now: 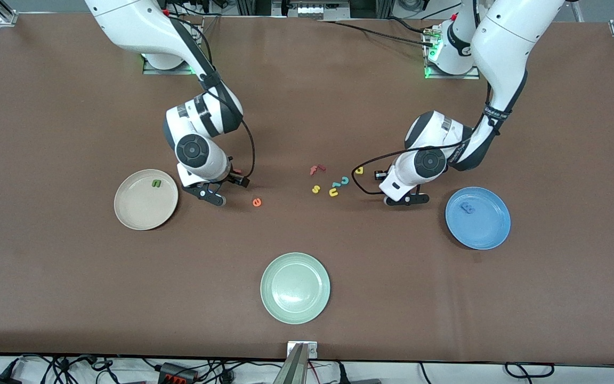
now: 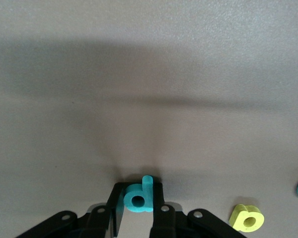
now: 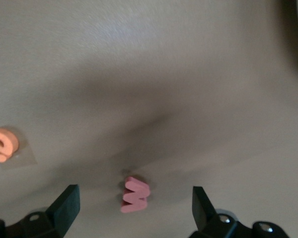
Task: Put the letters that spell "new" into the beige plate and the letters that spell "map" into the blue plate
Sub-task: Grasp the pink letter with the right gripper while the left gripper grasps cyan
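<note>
- Teal foam p (image 2: 139, 198) is sitting pinched between the fingers of the left gripper (image 2: 139, 210), which is closed on it, low over the brown table (image 1: 307, 106) between the loose letters and the blue plate (image 1: 491, 234)
- In the front view the left gripper (image 1: 406, 199) is hanging just beside the blue plate, toward the middle of the table
- The blue m (image 1: 467, 208) is lying in the blue plate
- The yellow a (image 2: 247, 218) is lying on the table near the left gripper, also showing in the front view (image 1: 359, 170)
- The right gripper (image 3: 134, 206) is standing wide open over the table, with the pinkish-red w (image 3: 134, 195) lying between its spread fingers, touching neither
- In the front view the right gripper (image 1: 216, 193) is sitting just beside the beige plate (image 1: 136, 213), on the side toward the middle of the table
- The dark green n (image 1: 156, 183) is lying in the beige plate
- The orange e (image 1: 256, 202) is lying on the table near the right gripper, also showing in the right wrist view (image 3: 2, 145)
- A red f (image 1: 316, 169), a yellow s (image 1: 316, 189), a yellow u (image 1: 333, 192) and a teal c (image 1: 344, 181) are lying loose mid-table
- A pale green plate (image 1: 295, 312) is sitting nearer to the front camera than the letters
</note>
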You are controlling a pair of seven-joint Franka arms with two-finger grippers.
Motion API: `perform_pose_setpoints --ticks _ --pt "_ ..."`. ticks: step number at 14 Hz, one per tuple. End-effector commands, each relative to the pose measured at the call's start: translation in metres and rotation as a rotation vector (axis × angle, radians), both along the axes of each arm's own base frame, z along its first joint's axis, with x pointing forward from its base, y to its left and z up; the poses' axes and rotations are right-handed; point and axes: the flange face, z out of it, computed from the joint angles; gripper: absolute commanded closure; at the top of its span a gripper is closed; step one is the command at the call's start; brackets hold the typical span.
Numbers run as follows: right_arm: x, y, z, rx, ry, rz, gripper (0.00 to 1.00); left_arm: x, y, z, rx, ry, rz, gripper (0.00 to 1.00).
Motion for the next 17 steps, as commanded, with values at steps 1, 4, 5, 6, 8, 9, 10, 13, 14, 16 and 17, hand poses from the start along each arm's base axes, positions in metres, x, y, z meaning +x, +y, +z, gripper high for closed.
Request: perform_pose_setpoints --ticks 1,4,5,6,8,9,10,13,14,16,17 --pt "-0.004 0.002 -0.009 -0.008 0.008 -0.073 0.04 0.006 0.008 0.029 0.009 -0.009 0.000 0.93" --pt "-0.010 0.000 -0.014 -0.032 0.020 -0.146 0.13 0.044 0.044 0.071 -0.001 0.011 -0.066 0.92" --pt "-0.010 0.001 -0.013 -0.036 0.016 -0.174 0.16 0.057 0.068 0.079 -0.014 0.019 -0.098 0.92" --pt "-0.010 0.001 -0.013 -0.039 0.016 -0.187 0.20 0.069 0.102 0.084 -0.012 0.012 -0.146 0.92" --pt "-0.011 0.000 -0.013 -0.040 0.019 -0.193 0.31 0.084 0.155 0.086 0.021 -0.013 -0.279 0.92" --pt "-0.013 0.000 -0.014 -0.045 0.021 -0.207 0.35 0.088 0.177 0.086 0.033 -0.019 -0.318 0.92" --pt "-0.014 0.002 -0.013 -0.047 0.020 -0.220 0.36 0.091 0.197 0.084 0.055 -0.020 -0.351 0.92" --pt "-0.017 0.008 -0.013 -0.044 0.021 -0.219 0.38 0.089 0.224 0.057 0.063 0.016 -0.356 0.89" --pt "-0.018 0.007 -0.014 -0.044 0.022 -0.219 0.40 0.090 0.227 0.054 0.061 0.019 -0.353 0.77" --pt "-0.017 0.008 -0.014 -0.044 0.021 -0.219 0.44 0.088 0.231 0.048 0.057 0.032 -0.346 0.00" --pt "-0.018 0.008 -0.014 -0.043 0.021 -0.218 0.45 0.089 0.232 0.054 0.057 0.027 -0.343 0.00"
